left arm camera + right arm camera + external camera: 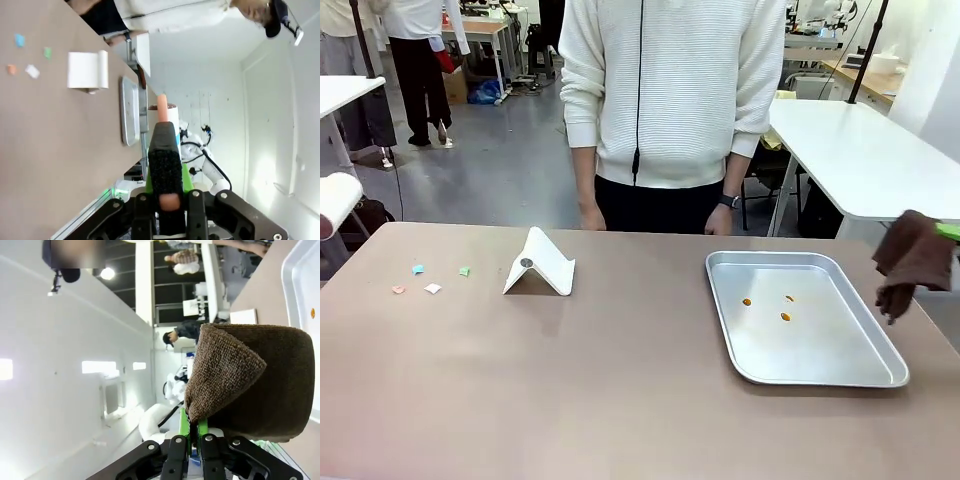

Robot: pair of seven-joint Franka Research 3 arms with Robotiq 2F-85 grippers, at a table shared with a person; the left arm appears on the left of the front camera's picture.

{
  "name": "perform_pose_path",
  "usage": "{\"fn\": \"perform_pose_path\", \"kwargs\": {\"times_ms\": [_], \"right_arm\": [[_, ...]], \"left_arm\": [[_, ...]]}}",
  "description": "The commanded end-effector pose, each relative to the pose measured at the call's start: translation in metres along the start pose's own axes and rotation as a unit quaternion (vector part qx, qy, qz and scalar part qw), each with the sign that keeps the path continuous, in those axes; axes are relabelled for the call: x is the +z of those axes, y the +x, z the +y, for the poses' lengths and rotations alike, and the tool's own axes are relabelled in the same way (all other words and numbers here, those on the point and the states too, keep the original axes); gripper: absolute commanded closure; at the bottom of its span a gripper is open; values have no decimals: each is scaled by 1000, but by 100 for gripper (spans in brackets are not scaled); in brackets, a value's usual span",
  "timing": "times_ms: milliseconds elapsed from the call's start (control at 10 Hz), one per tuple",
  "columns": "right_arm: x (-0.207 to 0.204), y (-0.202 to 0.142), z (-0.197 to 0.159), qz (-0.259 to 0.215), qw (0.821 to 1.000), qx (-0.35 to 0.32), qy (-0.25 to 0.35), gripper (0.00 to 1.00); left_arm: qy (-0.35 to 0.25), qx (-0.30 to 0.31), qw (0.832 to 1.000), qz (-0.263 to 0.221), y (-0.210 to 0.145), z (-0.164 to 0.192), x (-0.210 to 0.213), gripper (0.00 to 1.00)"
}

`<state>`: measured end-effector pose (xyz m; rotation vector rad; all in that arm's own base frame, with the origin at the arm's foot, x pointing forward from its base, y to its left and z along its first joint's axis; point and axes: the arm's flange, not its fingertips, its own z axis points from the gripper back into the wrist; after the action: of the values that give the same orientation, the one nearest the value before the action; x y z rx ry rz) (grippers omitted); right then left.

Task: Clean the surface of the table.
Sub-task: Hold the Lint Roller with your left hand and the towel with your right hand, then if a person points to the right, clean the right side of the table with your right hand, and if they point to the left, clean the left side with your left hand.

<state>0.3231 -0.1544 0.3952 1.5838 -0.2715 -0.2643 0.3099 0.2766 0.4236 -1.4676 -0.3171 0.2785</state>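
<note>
2 end effectors (165,175) (192,422) off tbl (620,400)

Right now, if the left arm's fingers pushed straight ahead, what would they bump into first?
Probably not the table: the left fingers, shut on a black brush, point level along its top. Past the brush tip, the brown cloth in the right fingers looks next in line, though depth is unclear.
</note>
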Motion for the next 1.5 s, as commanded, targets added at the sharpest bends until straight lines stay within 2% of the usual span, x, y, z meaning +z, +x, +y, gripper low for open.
{"fn": "perform_pose_path", "kwargs": {"times_ms": [0,100,200,300,1400], "right_arm": [[26,15,-21,-2,999,21,42,100],[27,15,-29,-13,998,21,57,100],[24,17,-32,-25,998,10,56,100],[26,6,-23,-12,999,4,33,100],[26,6,-23,-12,999,4,33,100]], "left_arm": [[-41,-23,999,-27,10,22,20,80],[-36,2,997,-65,14,34,26,80],[-49,12,996,-74,19,40,23,80],[-16,9,999,-41,7,35,23,80],[-16,9,999,-41,7,35,23,80]]}}
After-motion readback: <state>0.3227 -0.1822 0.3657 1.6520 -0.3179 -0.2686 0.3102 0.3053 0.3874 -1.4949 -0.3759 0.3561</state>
